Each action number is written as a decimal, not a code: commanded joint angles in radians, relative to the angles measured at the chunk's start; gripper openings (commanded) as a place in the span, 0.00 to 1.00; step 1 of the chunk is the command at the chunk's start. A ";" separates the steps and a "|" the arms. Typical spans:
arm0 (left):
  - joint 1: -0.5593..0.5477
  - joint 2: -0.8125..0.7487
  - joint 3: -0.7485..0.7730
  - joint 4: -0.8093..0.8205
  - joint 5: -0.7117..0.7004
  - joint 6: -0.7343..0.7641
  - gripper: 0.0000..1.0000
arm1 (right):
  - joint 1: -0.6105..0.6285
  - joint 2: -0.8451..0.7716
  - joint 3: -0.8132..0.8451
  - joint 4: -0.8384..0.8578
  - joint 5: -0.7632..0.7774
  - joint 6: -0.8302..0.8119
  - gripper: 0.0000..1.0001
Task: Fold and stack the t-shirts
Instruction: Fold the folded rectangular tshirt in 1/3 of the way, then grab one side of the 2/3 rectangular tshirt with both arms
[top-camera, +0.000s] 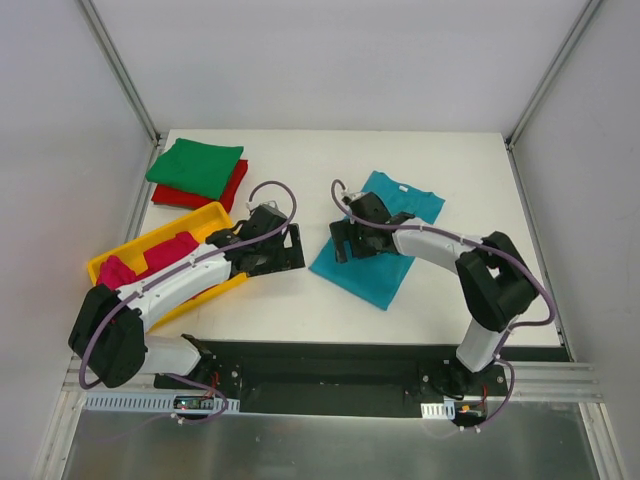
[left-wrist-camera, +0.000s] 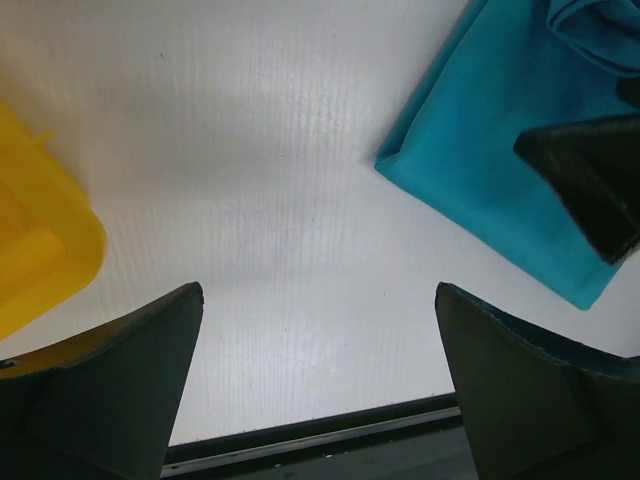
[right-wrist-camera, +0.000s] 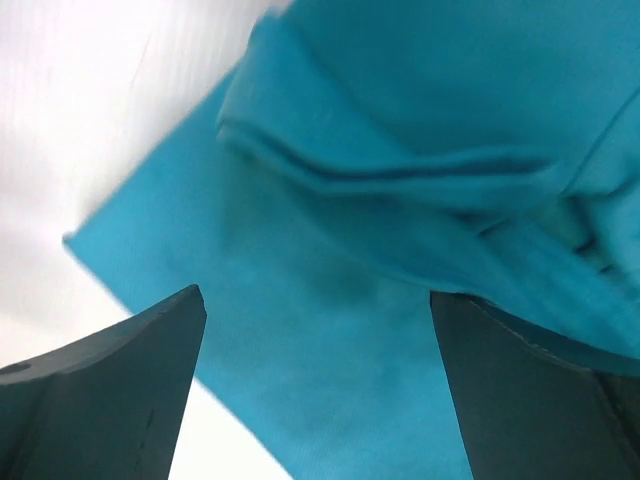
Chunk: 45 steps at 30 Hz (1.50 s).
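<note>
Teal t-shirt (top-camera: 378, 275) partly folded, flat on table (top-camera: 300, 310), right of centre. Right gripper (right-wrist-camera: 318, 300) over its left part, jaws spread wide, gripping nothing. Left gripper (left-wrist-camera: 318, 300) over bare table between teal t-shirt and yellow tray (top-camera: 203, 216), jaws wide, empty. Green t-shirt (top-camera: 195, 165) folded atop red t-shirt (top-camera: 233, 188), far-left corner. Magenta t-shirts (top-camera: 165, 255) bunched inside tray.
</note>
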 joint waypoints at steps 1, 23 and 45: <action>0.008 -0.028 -0.016 0.010 -0.010 -0.027 0.99 | -0.060 0.045 0.143 -0.004 0.122 -0.035 0.96; 0.008 0.322 0.144 0.076 0.128 -0.071 0.74 | 0.202 -0.411 -0.340 -0.066 0.050 -0.063 0.97; 0.007 0.526 0.222 0.133 0.198 -0.116 0.37 | 0.263 -0.281 -0.334 -0.135 0.250 0.005 0.59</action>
